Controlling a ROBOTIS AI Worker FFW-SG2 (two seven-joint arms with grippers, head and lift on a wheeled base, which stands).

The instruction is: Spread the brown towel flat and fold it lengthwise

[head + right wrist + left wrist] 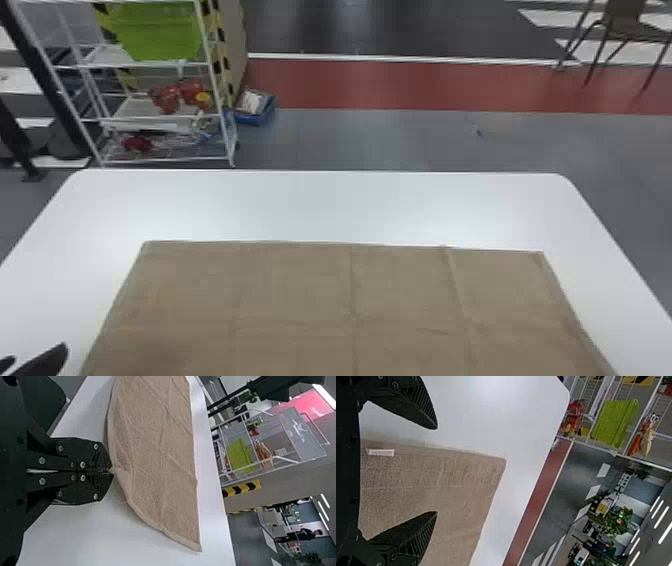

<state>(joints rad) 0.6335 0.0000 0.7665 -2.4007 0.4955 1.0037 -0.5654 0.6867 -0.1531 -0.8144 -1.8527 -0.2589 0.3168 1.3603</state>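
Observation:
The brown towel [300, 300] lies spread over the near part of the white table, with faint creases and its far edge nearly straight. At the bottom left of the head view, my left gripper [31, 361] is beside the towel's left edge. In the left wrist view my left gripper [436, 470] stands open, its fingers apart near the border of the towel [455, 490], which bears a white label [380, 452]. My right gripper [111, 470] is shut on the near edge of the towel [158, 455], and the cloth curves away from its tips on both sides.
The white table [320, 205] extends beyond the towel's far edge and past its left and right sides. On the floor behind stand a wire shelf with a green basket [155, 30], a blue box [255, 112] and a chair [630, 27].

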